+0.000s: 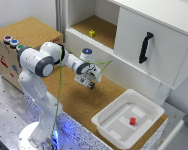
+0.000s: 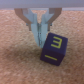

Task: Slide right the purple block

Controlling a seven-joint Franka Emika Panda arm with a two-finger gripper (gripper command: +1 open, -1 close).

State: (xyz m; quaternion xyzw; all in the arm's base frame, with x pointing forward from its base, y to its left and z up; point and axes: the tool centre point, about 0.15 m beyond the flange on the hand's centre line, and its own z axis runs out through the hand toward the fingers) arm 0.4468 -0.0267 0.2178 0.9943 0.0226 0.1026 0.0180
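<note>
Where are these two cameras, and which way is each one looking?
Exterior view: sits off the arm, high up, looking down on the cork table, cabinet and white bin; the whole arm shows, down to the gripper.
Wrist view: rides on the wrist, looking down past the shut gripper at the purple block beside it on the cork.
Shared: gripper and cork; the block cannot be made out in the exterior view.

I had the 1 white arm (image 1: 44, 62) reaching out from its base (image 1: 36, 132) at the exterior view's lower left, elbow bent, forearm stretched toward the exterior view's right. The wrist tilted down, so the claw (image 1: 90, 84) pointed at the surface beneath it. In the wrist view the claw (image 2: 38, 36) had its 2 fingers (image 2: 35, 27) pressed together at the tips, gripping nothing.
</note>
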